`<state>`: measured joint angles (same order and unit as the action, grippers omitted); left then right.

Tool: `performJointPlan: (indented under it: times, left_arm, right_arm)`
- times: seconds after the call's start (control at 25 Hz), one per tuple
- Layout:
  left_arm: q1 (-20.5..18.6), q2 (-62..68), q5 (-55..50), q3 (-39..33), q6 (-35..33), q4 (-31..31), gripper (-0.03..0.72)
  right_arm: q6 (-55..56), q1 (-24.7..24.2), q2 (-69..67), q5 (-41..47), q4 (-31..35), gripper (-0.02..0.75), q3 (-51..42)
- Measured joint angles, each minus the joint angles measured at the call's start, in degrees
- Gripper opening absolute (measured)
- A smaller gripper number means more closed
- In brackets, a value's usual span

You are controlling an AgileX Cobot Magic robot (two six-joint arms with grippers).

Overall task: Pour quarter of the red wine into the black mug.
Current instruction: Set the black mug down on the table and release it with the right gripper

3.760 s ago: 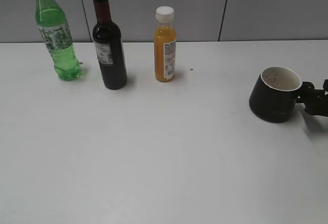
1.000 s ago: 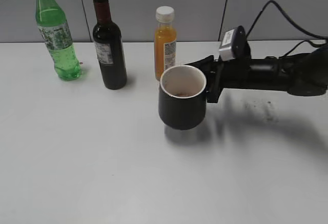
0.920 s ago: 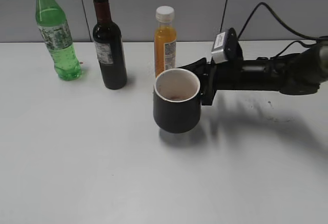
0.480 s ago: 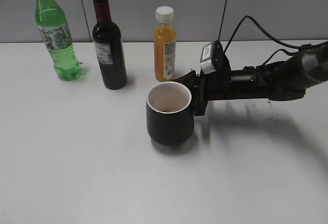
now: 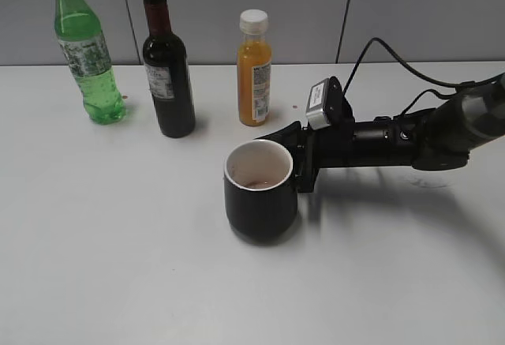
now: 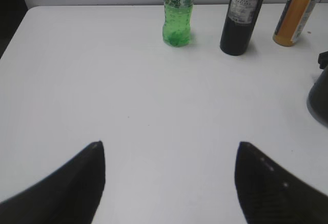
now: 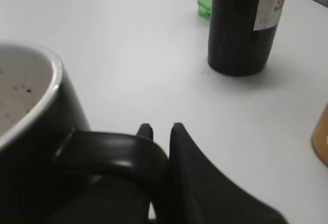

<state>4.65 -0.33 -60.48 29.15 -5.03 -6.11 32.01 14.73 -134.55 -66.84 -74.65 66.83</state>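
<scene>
The dark red wine bottle (image 5: 166, 65) stands upright at the back left, also in the left wrist view (image 6: 243, 14) and the right wrist view (image 7: 245, 26). The black mug (image 5: 260, 200) with white inside rests on the table near the middle. My right gripper (image 5: 300, 163) is shut on the mug's loop handle (image 7: 110, 149), its fingertips (image 7: 177, 131) poking past it. My left gripper (image 6: 169, 147) is open and empty over bare table, far in front of the bottles; it is out of the exterior view.
A green soda bottle (image 5: 83, 49) stands left of the wine, and an orange juice bottle (image 5: 254, 73) with a white cap stands right of it, just behind the right gripper. The right arm (image 5: 410, 140) stretches across the table's right half.
My right gripper has carried the mug from the far right to the middle of the table and lowered it toward the front, onto the surface. The bottles have not moved.
</scene>
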Motion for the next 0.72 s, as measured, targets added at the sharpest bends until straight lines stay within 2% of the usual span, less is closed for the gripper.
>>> performJointPlan:
  times: [0.48,0.72]
  left_arm:
    - [0.0,0.0,0.0,0.0,-0.1,0.0,0.589]
    - [0.0,0.0,0.0,0.0,-0.1,0.0,0.589]
  right_arm:
    - [-2.2,0.9,-0.5,0.0,2.0,0.065,0.0]
    - [-2.3,0.9,-0.9,0.0,-0.2,0.077,0.0]
